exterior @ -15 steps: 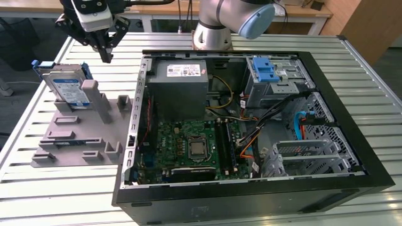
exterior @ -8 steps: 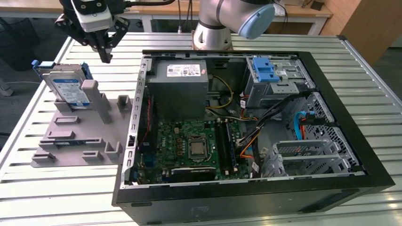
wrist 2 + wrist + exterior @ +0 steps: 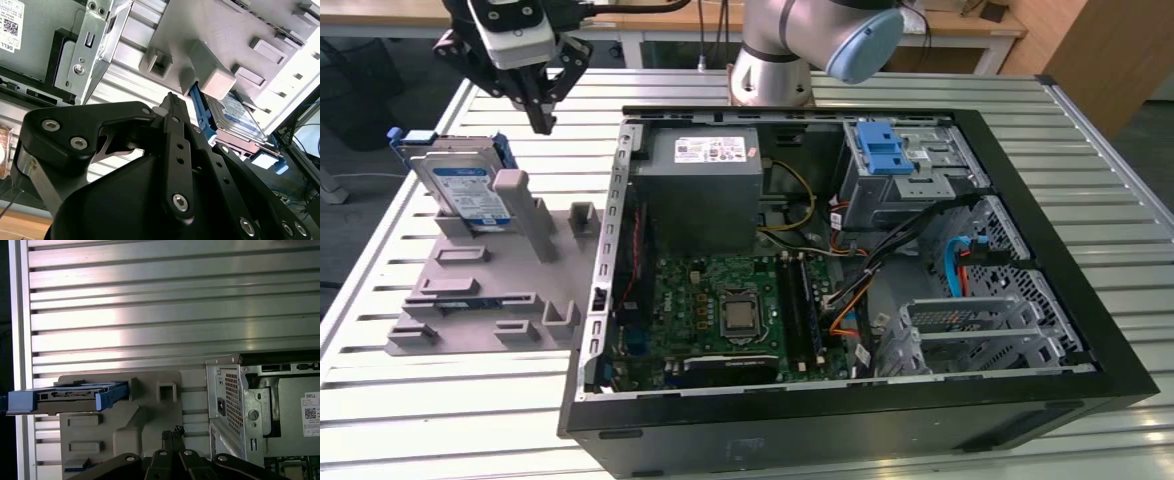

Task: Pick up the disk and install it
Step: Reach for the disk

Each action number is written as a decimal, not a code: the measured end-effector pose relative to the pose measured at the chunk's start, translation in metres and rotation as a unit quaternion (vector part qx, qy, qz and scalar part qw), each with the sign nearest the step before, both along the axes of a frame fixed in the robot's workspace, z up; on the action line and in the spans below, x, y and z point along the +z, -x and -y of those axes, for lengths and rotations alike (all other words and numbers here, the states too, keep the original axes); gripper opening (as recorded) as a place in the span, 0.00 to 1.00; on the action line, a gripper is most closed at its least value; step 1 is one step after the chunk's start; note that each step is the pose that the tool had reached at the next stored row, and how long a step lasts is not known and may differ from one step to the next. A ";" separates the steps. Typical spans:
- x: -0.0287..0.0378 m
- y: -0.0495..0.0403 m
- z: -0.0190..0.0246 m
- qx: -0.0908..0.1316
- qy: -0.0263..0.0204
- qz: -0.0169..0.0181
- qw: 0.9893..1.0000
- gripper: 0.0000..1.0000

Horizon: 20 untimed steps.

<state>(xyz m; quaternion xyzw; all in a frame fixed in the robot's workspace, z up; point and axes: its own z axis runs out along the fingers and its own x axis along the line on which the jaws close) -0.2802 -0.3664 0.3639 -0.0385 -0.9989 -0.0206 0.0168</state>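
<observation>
Slatted aluminium table (image 3: 454,420) fills the scene, seen from above in the exterior view. Nearest, on the exterior view's right, lies an open black computer case (image 3: 854,430) with its green motherboard (image 3: 734,310) exposed. Farther back inside it sit a grey power supply box (image 3: 700,190) and, to its right, a metal drive cage topped with a blue latch (image 3: 886,150).

On the exterior view's left, beside the case, rests a flat grey fixture (image 3: 480,300) with raised blocks and slots. At its far end the disk (image 3: 464,190) stands on edge in a slot, tilted slightly, with its blue-and-white label facing near and its blue frame along the edges. Both wrist views show it held there too (image 3: 70,396) (image 3: 235,117).

Above the fixture's far end, just to the right of the disk's top and not touching it, hangs the black gripper (image 3: 544,122). Its fingers are pressed together and hold nothing, as both wrist views confirm (image 3: 173,432) (image 3: 172,100). Farthest back stands the arm's silver base (image 3: 774,70).
</observation>
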 end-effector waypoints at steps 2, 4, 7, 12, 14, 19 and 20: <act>-0.0002 0.0006 -0.0001 0.000 0.000 0.000 1.000 0.11; -0.0004 0.0012 -0.0001 0.000 0.000 -0.001 1.000 0.11; -0.0008 0.0021 -0.0001 0.000 0.000 -0.002 1.000 0.11; -0.0013 0.0035 -0.0002 0.000 0.000 -0.003 1.000 0.11; -0.0015 0.0042 -0.0002 0.000 0.000 -0.003 1.000 0.11; -0.0019 0.0074 -0.0003 0.000 0.000 -0.004 1.000 0.11; -0.0020 0.0081 -0.0003 0.000 0.000 -0.005 1.000 0.11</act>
